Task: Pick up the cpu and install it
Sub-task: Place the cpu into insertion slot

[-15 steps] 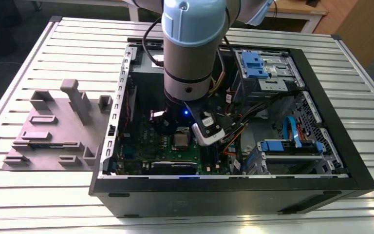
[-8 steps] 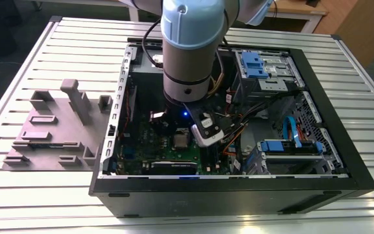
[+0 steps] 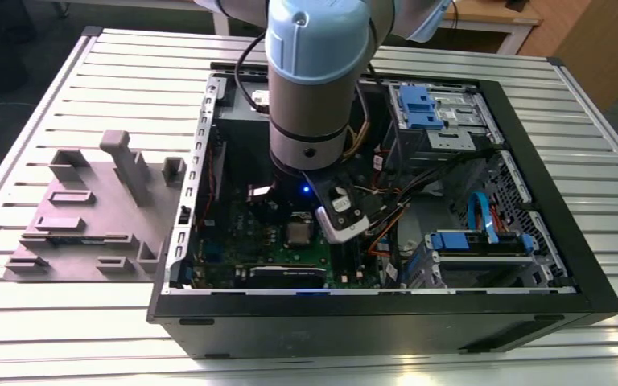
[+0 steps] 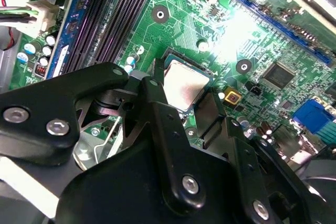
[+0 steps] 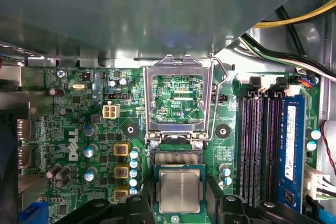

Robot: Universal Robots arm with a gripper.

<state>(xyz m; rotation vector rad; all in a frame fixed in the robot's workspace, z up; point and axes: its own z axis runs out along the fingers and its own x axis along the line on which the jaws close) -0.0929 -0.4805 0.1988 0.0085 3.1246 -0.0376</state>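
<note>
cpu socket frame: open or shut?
Open. In the first wrist view the socket frame is swung back off the socket, with board showing through its window. The cpu lies uncovered, clear of it.

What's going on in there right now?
The arm reaches into the open computer case. Its pincer grips the cpu by its edges, just over the socket on the motherboard. The socket frame stands flipped open; the cpu does not look seated yet.
</note>
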